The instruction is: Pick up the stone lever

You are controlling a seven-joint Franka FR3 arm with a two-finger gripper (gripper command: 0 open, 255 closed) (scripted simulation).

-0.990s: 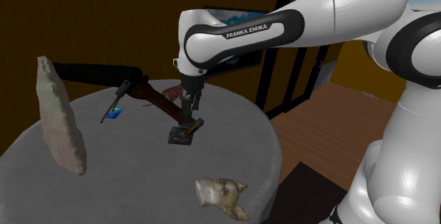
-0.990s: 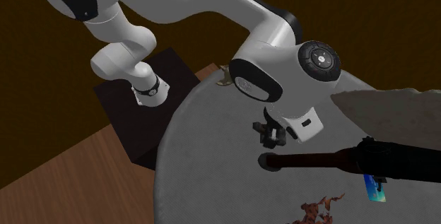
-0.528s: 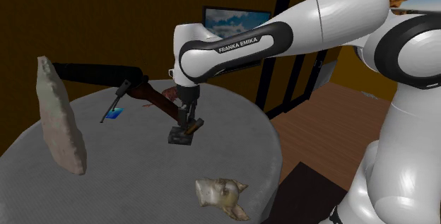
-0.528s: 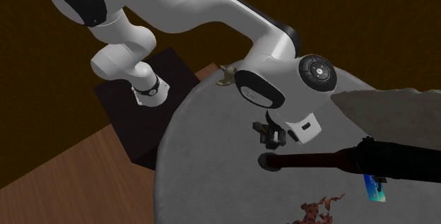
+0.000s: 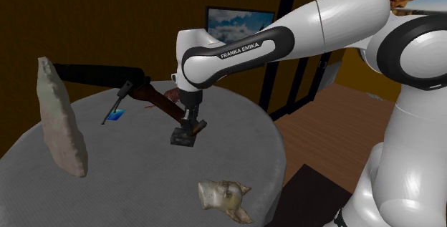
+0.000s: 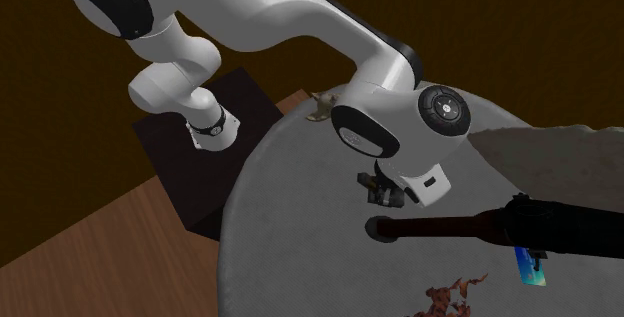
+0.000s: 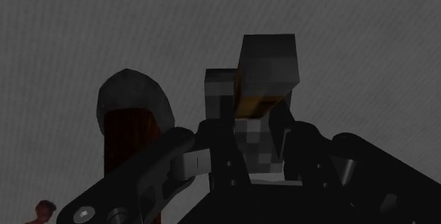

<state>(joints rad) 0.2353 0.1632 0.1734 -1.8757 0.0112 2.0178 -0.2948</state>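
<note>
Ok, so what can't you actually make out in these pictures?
Stone lever: in the shoulder view the end effector covers its upper part.
Long dark club: the second exterior view's right edge cuts it off.
Reddish thing: cut by that view's bottom edge.
Blue card: markings too small.

Stone slab (image 5: 61,118), dark club (image 5: 93,73), pale lump (image 5: 223,194)
</note>
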